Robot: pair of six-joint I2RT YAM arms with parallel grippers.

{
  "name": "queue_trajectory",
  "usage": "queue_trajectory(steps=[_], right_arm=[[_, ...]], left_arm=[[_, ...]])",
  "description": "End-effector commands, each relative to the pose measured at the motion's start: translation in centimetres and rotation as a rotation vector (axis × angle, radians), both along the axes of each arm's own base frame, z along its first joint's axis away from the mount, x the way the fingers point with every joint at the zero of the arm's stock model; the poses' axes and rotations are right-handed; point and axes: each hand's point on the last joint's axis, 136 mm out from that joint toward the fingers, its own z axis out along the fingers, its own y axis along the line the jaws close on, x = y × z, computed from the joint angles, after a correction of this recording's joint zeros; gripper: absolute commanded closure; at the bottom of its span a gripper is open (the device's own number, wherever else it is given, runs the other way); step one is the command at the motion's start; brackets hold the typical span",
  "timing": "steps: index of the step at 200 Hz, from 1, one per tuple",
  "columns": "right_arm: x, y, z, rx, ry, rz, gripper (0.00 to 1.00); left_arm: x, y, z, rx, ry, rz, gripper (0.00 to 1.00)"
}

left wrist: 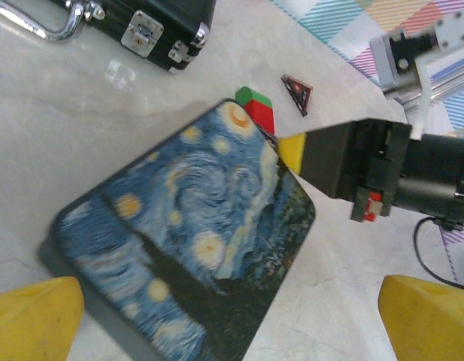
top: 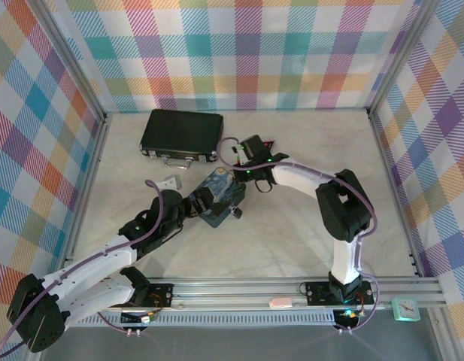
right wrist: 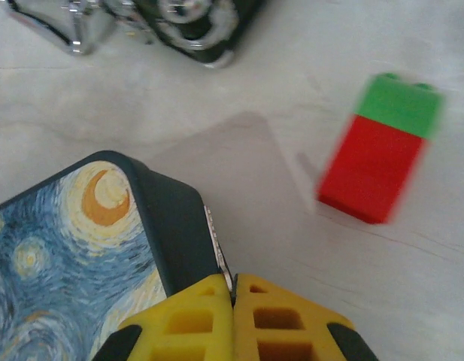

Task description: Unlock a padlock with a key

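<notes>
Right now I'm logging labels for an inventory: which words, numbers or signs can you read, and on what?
No readable text anywhere.
Blue painted tin: swirls and a crescent only, no words.
Black briefcase: no brand visible.
Red-and-green block: blurred, no marking seen.
Teal clock-like object by the front rail: face too small to read.

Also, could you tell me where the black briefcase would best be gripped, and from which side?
Probably the chrome handle, coming from the arms' side. The briefcase lies flat and looks too broad to span, while the handle juts from its near long edge as a thin bar.
</notes>
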Motion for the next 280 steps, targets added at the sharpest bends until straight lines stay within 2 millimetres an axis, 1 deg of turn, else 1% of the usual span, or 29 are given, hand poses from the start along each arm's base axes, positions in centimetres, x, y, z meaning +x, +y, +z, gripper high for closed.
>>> queue_trajectory(steps=[1, 20, 35, 47, 68, 75, 88, 95, 110, 127, 138, 151, 165, 191, 213, 234, 253, 265, 280], right_arm=[[-0.4, 0.6, -0.5, 0.019, 0.065, -0.054, 1.00], [-0.1, -0.6, 0.5, -0.030, 0.022, -0.081, 1.00], [-0.1, -1.9, 1.6, -0.062, -0.017, -0.094, 1.00], [-0.3, -3.1, 2.2, -0.081, -0.032, -0.107, 1.00], [-0.9, -5.7, 2.9, -0.093, -0.030, -0.146, 1.00], [-1.1, -6.7, 3.0, -0.096, -0.028, -0.162, 1.00], [-1.5, -8.7, 3.1, -0.104, -0.024, -0.197, 1.00], [-1.8, -9.7, 3.1, -0.111, -0.025, -0.217, 1.00], [-2.3, -12.0, 3.2, -0.121, -0.023, -0.258, 1.00], [-3.1, -14.1, 3.5, -0.116, -0.023, -0.298, 1.00], [-3.6, -15.1, 3.7, -0.111, -0.025, -0.317, 1.00], [-4.2, -15.8, 4.0, -0.103, -0.033, -0.327, 1.00], [-4.8, -15.9, 4.3, -0.088, -0.033, -0.322, 1.00], [-5.3, -15.4, 4.4, -0.052, -0.019, -0.308, 1.00], [-5.4, -14.8, 4.3, -0.010, -0.011, -0.302, 1.00], [-5.7, -14.2, 4.3, 0.035, -0.001, -0.293, 1.00], [-5.9, -13.8, 4.2, 0.066, 0.007, -0.283, 1.00], [-6.1, -13.6, 4.1, 0.079, 0.010, -0.277, 1.00], [-6.3, -13.5, 4.0, 0.093, 0.017, -0.275, 1.00]], left_arm=[[-1.0, -0.8, -1.0, -0.081, 0.074, -0.024, 0.00], [-1.8, -2.8, -1.3, -0.097, 0.110, -0.096, 0.00], [-2.3, -4.8, -0.5, -0.056, 0.106, -0.174, 0.00], [-2.6, -6.7, -0.3, -0.031, 0.121, -0.240, 0.00], [-3.5, -10.8, -0.3, -0.064, 0.156, -0.370, 0.00], [-3.8, -12.1, -0.6, -0.070, 0.170, -0.408, 0.00], [-4.4, -14.0, -1.6, -0.052, 0.204, -0.452, 0.00], [-4.7, -14.7, -2.3, -0.039, 0.225, -0.465, 0.00], [-4.7, -15.5, -3.6, -0.020, 0.258, -0.461, 0.00], [-3.9, -15.2, -5.1, 0.020, 0.276, -0.411, 0.00], [-3.2, -14.2, -6.0, 0.082, 0.280, -0.355, 0.00], [-2.2, -12.9, -6.4, 0.165, 0.261, -0.298, 0.00], [-1.1, -11.3, -6.9, 0.234, 0.252, -0.239, 0.00], [1.0, -8.2, -7.4, 0.302, 0.237, -0.152, 0.00], [2.0, -7.0, -7.4, 0.326, 0.222, -0.127, 0.00], [1.6, -7.2, -6.9, 0.305, 0.224, -0.150, 0.00], [0.4, -7.2, -7.4, 0.265, 0.252, -0.154, 0.01], [-0.3, -6.6, -8.0, 0.271, 0.260, -0.137, 0.05], [-0.9, -4.8, -9.0, 0.327, 0.267, -0.073, 0.09]])
